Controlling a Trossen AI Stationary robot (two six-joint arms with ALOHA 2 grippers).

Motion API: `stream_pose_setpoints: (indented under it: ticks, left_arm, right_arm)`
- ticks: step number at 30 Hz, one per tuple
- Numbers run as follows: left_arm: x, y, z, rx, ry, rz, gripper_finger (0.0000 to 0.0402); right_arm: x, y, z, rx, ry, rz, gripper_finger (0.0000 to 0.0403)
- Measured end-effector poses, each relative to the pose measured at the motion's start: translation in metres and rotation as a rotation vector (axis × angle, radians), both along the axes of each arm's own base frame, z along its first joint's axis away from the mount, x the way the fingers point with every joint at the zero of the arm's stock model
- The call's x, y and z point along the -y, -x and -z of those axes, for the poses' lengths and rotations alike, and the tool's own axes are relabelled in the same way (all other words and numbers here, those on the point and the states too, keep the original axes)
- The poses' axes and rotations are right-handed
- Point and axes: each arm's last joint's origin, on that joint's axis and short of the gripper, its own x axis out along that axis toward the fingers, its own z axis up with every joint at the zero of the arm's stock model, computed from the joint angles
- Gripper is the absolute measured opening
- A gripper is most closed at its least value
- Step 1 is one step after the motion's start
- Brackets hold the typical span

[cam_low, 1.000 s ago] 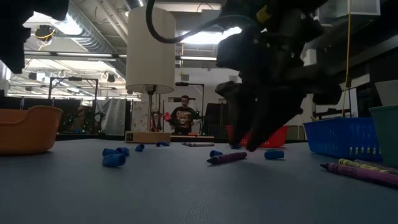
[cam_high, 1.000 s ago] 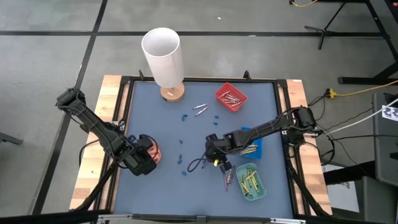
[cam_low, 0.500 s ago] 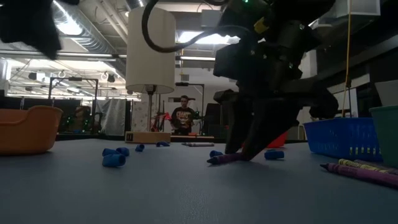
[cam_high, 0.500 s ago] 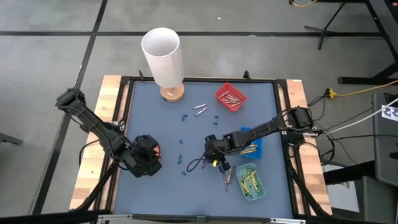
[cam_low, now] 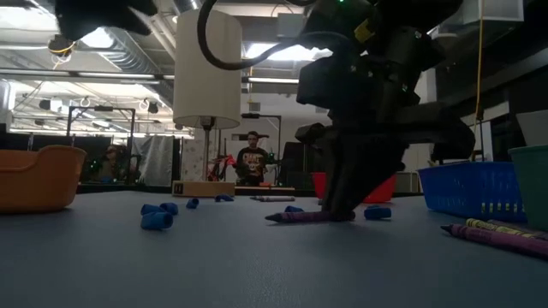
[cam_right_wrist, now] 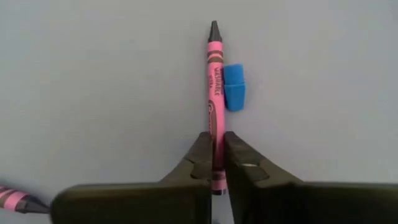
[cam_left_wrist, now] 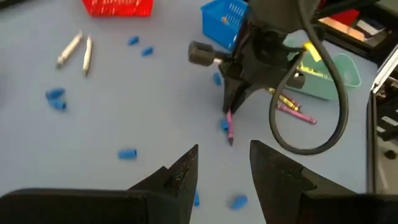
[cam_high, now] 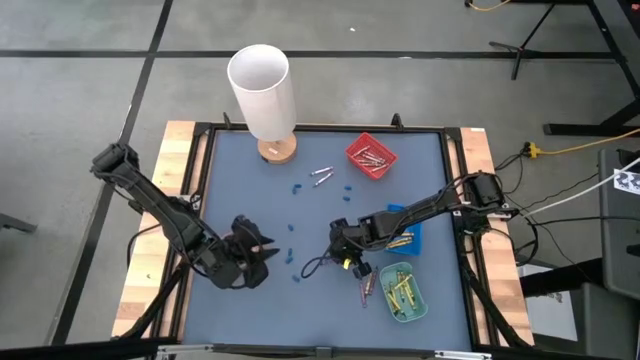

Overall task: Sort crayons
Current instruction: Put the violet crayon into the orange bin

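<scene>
Blue-grey matte tabletop in a black frame, open lab behind with a person standing far off in the low view. Clock positions below are read on the high view, table centre as dial. Tall white cylinder lamp on a round wooden base at 11 o'clock; red mesh basket with silver crayons at 1; blue mesh basket at 3, partly under the right arm; teal plastic tray holding yellow crayons at 5; orange tub at 8, mostly hidden under the left arm from above. Left gripper hangs near 8, fingers apart, holding nothing, swinging inward and up. Right gripper is down at the surface just past centre toward 5, fingers pinched together on the back end of a pink-purple paper-wrapped crayon, which lies flat on the table. Small blue rubber bit touches the crayon's side near the tip. Two more pink-purple crayons lie loose between gripper and teal tray; two silver crayons loose near 12. Step in hand, as I judge it: lift this one. Grip is far off-centre, so the tip will likely droop or swivel; lift straight up and slowly, clear the blue bit before translating, keep the wrist level, and carry low to whichever bin takes pink.
</scene>
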Motion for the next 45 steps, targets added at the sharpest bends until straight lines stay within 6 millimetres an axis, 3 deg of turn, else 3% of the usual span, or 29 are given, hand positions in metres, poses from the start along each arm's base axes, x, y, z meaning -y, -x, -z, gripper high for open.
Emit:
stream_pose_setpoints:
  ticks: [9,15,23,45]
  left_arm:
    - [0.009,-0.023,0.024,-0.042,-0.105,0.028,0.0129]
    - [0.013,-0.037,0.047,-0.107,-0.102,0.042,0.0129]
    - [0.015,-0.057,0.069,-0.089,-0.084,0.012,0.0129]
    - [-0.008,-0.085,0.073,-0.065,0.099,0.008,0.0129]
  right_arm:
    - [0.001,0.002,-0.010,0.020,0.000,0.002,0.0026]
    - [0.002,0.003,-0.025,0.072,0.001,0.011,0.0023]
    - [0.001,0.000,-0.029,0.122,-0.017,0.007,0.0018]
    - [-0.004,-0.023,-0.052,0.449,-0.088,0.011,0.0017]
